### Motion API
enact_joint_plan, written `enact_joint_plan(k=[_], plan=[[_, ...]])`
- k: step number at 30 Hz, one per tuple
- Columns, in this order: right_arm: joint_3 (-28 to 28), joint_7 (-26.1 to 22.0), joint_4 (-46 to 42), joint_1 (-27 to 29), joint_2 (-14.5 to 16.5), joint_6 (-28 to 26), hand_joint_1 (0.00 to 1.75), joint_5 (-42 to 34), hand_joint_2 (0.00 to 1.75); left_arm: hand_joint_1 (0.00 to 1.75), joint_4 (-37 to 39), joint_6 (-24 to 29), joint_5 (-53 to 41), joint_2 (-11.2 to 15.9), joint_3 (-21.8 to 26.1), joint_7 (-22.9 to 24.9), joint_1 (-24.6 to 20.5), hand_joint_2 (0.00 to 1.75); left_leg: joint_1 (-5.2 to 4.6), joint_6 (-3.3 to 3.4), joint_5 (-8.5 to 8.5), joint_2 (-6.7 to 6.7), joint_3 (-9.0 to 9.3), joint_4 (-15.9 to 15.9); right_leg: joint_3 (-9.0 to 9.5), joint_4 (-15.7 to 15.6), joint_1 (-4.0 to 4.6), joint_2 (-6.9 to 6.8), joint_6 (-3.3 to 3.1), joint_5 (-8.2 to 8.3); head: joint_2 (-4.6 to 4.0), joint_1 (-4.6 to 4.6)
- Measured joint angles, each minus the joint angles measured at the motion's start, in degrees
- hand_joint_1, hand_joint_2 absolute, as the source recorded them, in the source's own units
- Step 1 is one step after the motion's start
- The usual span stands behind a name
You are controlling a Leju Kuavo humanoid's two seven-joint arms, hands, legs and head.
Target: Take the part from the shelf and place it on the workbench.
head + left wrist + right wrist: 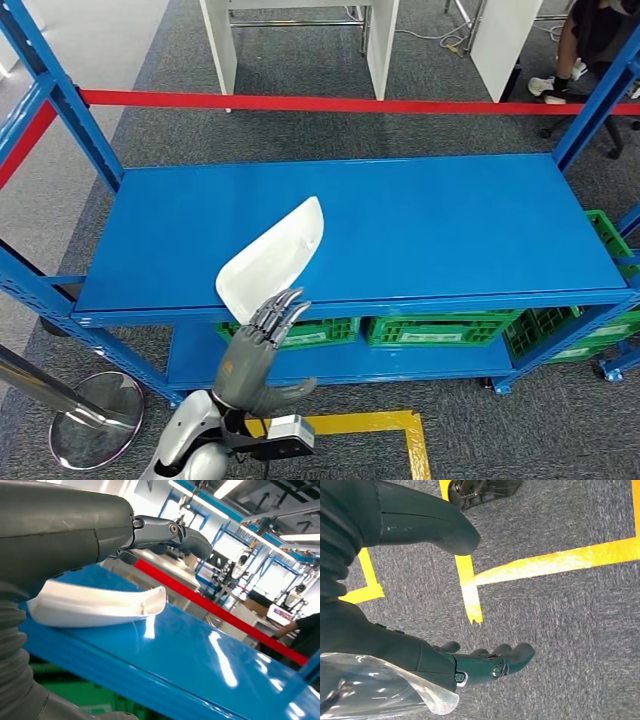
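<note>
I read the task as at its first stage: the approach is under way and the grasp is not yet made. The white plastic part (272, 258) lies on the top deck of the blue shelf (453, 230), at the deck's front edge, with its narrow end pointing back over the deck. The left robot hand (260, 345) is raised just in front of the part's near end, fingers extended and apart, holding nothing. In the left wrist view the fingers (166, 530) reach over the part (98, 605); I cannot tell whether they touch it. The right robot hand (486, 662) hangs over the grey carpet, fingers straight and empty. Remaining steps: close on the part, lift it off the shelf, carry it to the tabletop, release.
</note>
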Motion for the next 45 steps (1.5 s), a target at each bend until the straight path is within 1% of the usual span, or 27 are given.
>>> enact_joint_plan(k=[7,11,17,26,31,35,37,38,39,41,42,43,45], plan=[[-0.64,0.38,0.31,-0.45,0.0,0.85,0.0,2.79,1.75,0.0,4.63,2.45,-10.57,-0.29,-3.08,7.91,-5.42,1.75,0.0,0.0,0.0,0.0,0.0,0.01,0.02,0.0,0.0,0.0,0.01,0.01,0.0,0.01],[-0.67,0.68,0.32,-0.54,0.0,1.24,0.0,4.45,1.75,0.0,7.29,2.91,-16.0,-0.85,-3.6,12.46,-8.32,1.75,0.0,0.0,0.0,-0.01,-0.01,0.02,0.02,0.0,0.0,-0.01,0.01,0.01,0.0,0.01],[-0.71,1.08,0.34,-1.08,0.0,2.25,0.0,6.68,1.75,0.0,14.62,2.77,-22.5,-1.76,-3.79,18.49,-14.38,1.75,0.0,0.01,0.01,0.0,0.0,0.03,0.02,0.0,0.0,0.03,0.04,0.03,-0.01,0.0],[-0.79,1.23,0.43,-1.49,0.0,4.2,0.0,9.89,1.75,0.0,24.87,-0.28,-29.04,-1.99,-3.71,27.11,-22.67,1.75,0.0,0.01,0.02,0.0,-0.01,0.04,0.04,0.02,0.0,0.02,0.04,0.04,0.0,0.01],[-1.1,1.64,0.53,-1.58,0.0,4.93,0.0,10.89,1.75,0.0,29.2,-2.01,-30.09,-1.72,-3.52,30.17,-25.76,1.75,0.0,0.01,0.02,-0.01,-0.02,0.04,0.04,0.03,0.01,0.01,0.04,0.03,0.0,0.01],[-1.27,1.86,0.62,-1.66,0.0,5.49,0.0,11.63,1.75,0.0,32.37,-4.39,-30.43,-1.34,-3.54,34.28,-28.46,1.75,0.0,0.01,0.02,-0.01,-0.01,0.04,0.07,0.03,0.01,0.0,0.04,0.03,0.0,0.01],[-1.42,1.89,0.67,-1.68,0.0,5.67,0.0,11.8,1.75,0.0,33.51,-5.21,-30.52,-1.09,-3.55,35.47,-29.53,1.75,0.0,0.01,0.02,-0.02,0.01,0.04,0.09,0.04,0.01,-0.01,0.04,0.04,0.0,-0.02],[-1.48,1.91,0.69,-1.68,0.0,5.73,0.0,11.84,1.75,0.07,33.94,-5.39,-30.56,-0.97,-3.55,35.71,-29.92,1.75,0.0,0.01,0.02,-0.02,0.01,0.04,0.1,0.04,0.01,-0.01,0.04,0.04,0.0,-0.01],[-1.52,1.92,0.72,-1.68,0.0,5.77,0.0,11.86,1.75,0.45,34.3,-5.54,-30.6,-0.87,-3.55,35.94,-30.21,1.75,0.0,0.01,0.02,-0.02,0.01,0.04,0.1,0.04,0.01,-0.01,0.04,0.04,-0.01,-0.02],[-1.57,2.0,0.77,-1.69,0.0,5.86,0.0,11.94,1.75,1.32,34.88,-6.02,-30.67,-0.73,-3.55,36.61,-30.64,1.75,0.0,0.01,0.02,-0.02,0.02,0.04,0.11,0.04,0.01,-0.01,0.04,0.04,-0.01,0.0],[-1.59,2.05,0.78,-1.69,0.0,5.91,0.0,12.01,1.75,1.68,35.16,-6.34,-30.71,-0.66,-3.54,37.01,-30.82,1.75,0.0,0.01,0.02,-0.01,0.02,0.04,0.11,0.04,0.01,0.0,0.04,0.04,-0.01,-0.01],[-1.61,2.13,0.8,-1.68,0.0,5.95,0.0,12.07,1.75,1.75,35.46,-6.69,-30.73,-0.54,-3.51,37.37,-30.98,1.75,0.0,0.01,0.02,-0.01,0.02,0.04,0.11,0.04,0.01,0.0,0.04,0.04,0.0,0.01],[-1.65,2.26,0.85,-1.68,0.0,6.01,0.0,12.21,1.75,1.75,36.09,-7.21,-30.73,-0.19,-3.42,37.89,-31.25,1.75,0.0,0.01,0.03,-0.01,0.02,0.04,0.11,0.04,0.01,0.0,0.04,0.04,0.0,0.0]])
